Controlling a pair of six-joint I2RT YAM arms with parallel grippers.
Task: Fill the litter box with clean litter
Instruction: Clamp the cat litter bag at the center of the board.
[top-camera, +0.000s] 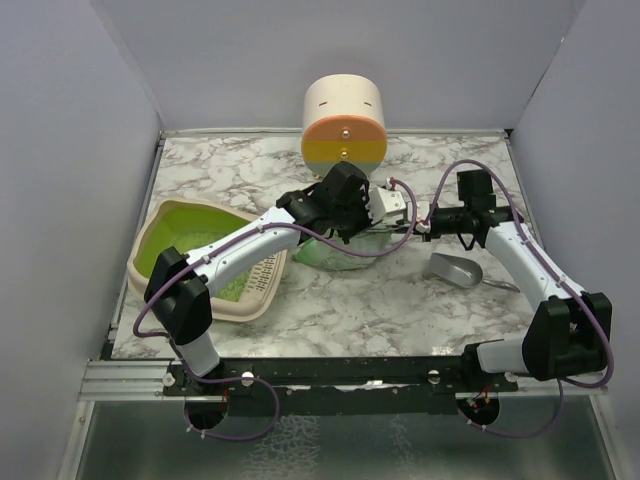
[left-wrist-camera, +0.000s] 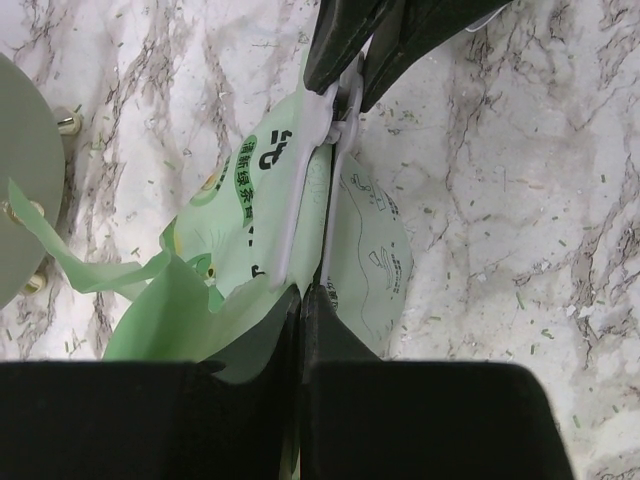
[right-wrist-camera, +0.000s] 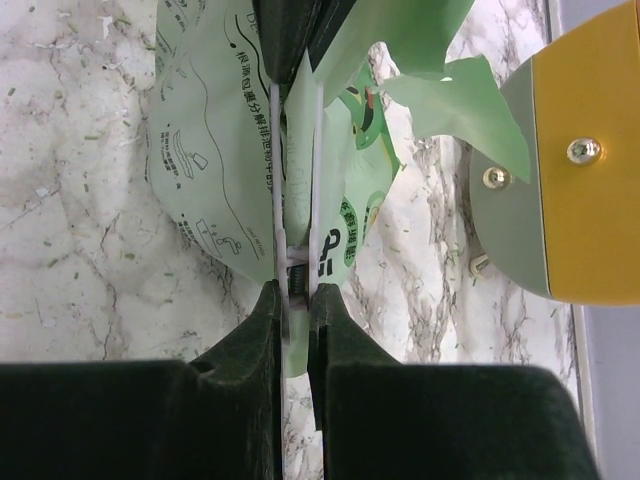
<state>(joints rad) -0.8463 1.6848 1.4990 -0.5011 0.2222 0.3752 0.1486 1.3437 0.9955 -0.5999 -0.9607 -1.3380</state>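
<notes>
Dark Chinese characters on mint-green bag (left-wrist-camera: 250, 190), some clear enough to read

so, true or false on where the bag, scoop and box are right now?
1. The left end effector and right end effector both clamp the top of the mint-green bag. True.
2. The scoop lies inside the litter box. False: it lies on the table, right of the bag.
3. The litter box sits at the table's left side. True.
4. The bag is over the litter box. False: it is mid-table, in front of the cylinder.
</notes>
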